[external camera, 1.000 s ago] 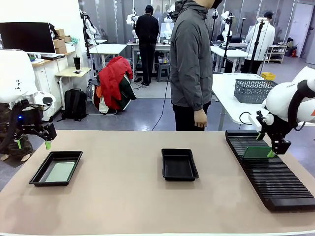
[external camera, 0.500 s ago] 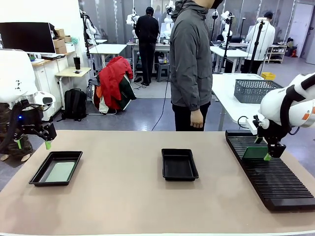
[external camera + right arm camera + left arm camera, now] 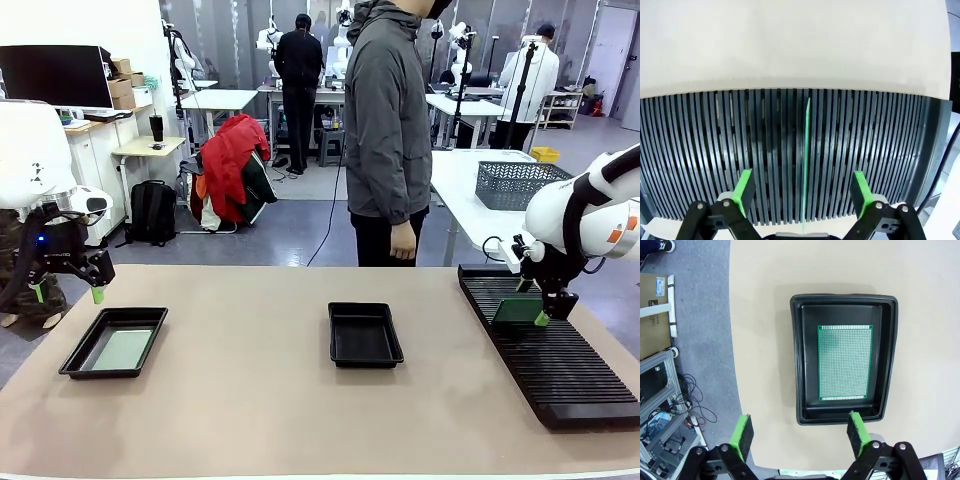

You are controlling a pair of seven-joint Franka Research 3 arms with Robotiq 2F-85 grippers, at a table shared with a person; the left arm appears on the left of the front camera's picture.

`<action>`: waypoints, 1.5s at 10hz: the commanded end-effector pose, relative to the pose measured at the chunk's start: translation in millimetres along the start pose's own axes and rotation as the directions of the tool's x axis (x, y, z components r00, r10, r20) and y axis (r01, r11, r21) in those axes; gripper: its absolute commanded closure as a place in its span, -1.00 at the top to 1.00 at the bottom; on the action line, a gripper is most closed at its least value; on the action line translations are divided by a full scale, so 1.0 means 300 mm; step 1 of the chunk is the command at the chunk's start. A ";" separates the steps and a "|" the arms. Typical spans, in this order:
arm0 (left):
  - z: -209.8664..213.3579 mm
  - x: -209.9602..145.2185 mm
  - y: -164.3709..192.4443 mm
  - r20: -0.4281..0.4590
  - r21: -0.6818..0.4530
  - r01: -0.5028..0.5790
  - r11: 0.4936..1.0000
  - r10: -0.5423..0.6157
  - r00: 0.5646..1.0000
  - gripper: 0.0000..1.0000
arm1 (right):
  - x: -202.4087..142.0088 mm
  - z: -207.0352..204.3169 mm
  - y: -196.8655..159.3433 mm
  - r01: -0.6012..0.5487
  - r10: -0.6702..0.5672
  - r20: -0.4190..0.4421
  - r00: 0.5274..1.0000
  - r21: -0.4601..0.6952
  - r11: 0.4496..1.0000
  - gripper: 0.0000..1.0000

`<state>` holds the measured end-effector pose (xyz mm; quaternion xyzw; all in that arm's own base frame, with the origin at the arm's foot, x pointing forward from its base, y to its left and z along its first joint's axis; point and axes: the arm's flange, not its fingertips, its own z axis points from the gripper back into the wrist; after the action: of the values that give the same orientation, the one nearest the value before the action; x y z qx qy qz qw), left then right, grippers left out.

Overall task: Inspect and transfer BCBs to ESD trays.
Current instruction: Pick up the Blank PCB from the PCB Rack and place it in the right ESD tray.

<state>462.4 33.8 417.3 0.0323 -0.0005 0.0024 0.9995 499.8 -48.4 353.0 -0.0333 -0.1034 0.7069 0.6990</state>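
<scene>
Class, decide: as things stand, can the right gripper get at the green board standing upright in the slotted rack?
Probably yes: the open right gripper straddles the board, with nothing between them and neighbouring rack slots empty.

BCB (image 3: 845,362) lies in left tray (image 3: 797,360); second BCB (image 3: 518,312) stands in rack (image 3: 570,375).

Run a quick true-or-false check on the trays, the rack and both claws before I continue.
1. The left ESD tray holds a flat BCB. True.
2. The middle ESD tray holds a board too. False: the middle ESD tray is empty.
3. An upright BCB stands on edge in the slotted rack. True.
4. The right claw is shut on that board. False: the right claw is open, with a finger on either side of the upright BCB and neither touching it.
5. The left claw is open and holds nothing. True.
</scene>
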 end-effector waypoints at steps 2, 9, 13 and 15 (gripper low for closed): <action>-0.002 0.001 0.003 -0.001 0.000 -0.003 1.000 0.003 1.000 1.00 | -0.004 0.006 0.006 0.002 -0.002 0.001 1.000 -0.004 1.000 1.00; -0.002 0.001 0.003 -0.001 0.000 -0.003 1.000 0.003 1.000 1.00 | 0.010 0.007 -0.007 0.007 -0.008 -0.047 0.999 -0.006 1.000 0.69; -0.002 0.001 0.003 -0.001 0.000 -0.003 1.000 0.003 1.000 1.00 | -0.002 0.005 -0.001 -0.011 0.010 -0.039 0.999 -0.026 1.000 0.36; -0.002 0.001 0.003 -0.001 0.000 -0.003 1.000 0.003 1.000 1.00 | 0.004 0.007 -0.006 -0.013 0.012 -0.037 0.999 -0.020 1.000 0.20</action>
<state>462.4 33.8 417.3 0.0323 -0.0005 0.0024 0.9995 500.5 -47.3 355.5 -0.0459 -0.0928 0.7099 0.6966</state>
